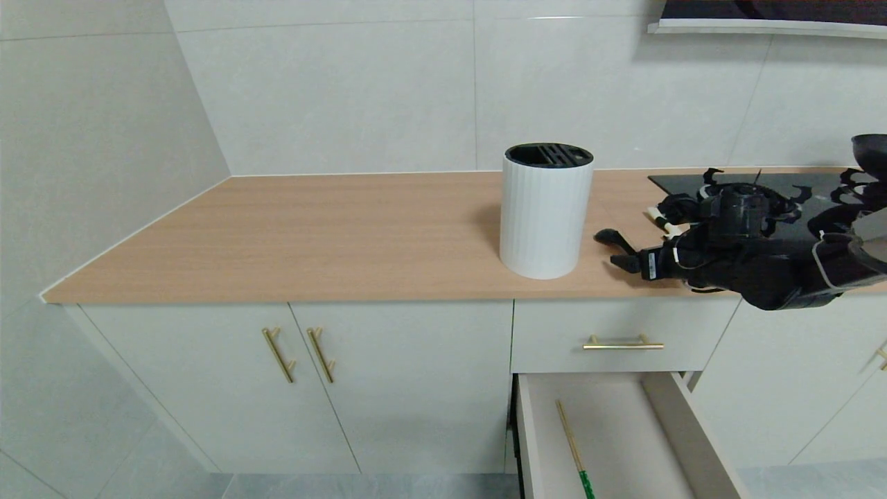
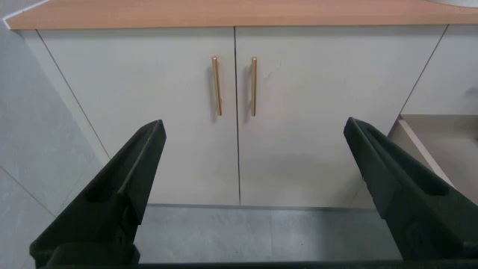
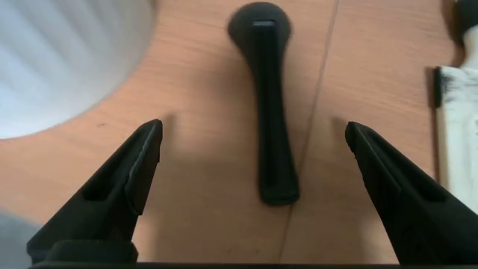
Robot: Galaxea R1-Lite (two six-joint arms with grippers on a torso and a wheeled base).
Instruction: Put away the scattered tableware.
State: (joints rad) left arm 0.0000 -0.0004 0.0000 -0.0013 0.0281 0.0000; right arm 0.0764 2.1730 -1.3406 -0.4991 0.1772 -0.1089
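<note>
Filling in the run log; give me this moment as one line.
right gripper: jaws open above black long-handled spoon on wooden counter | left gripper: jaws open | white drawer: open, wooden chopsticks inside

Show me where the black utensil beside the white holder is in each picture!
Head view: black utensil on the counter, just right of the white holder.
Right wrist view: utensil between the open fingers, holder beside it.
Left wrist view: faces cupboard doors instead.
Shared landmark: the white holder.

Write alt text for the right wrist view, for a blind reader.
The open right gripper hovers over a black utensil lying on the wooden countertop, one finger on each side of it without touching. A white ribbed holder stands close by.
</note>
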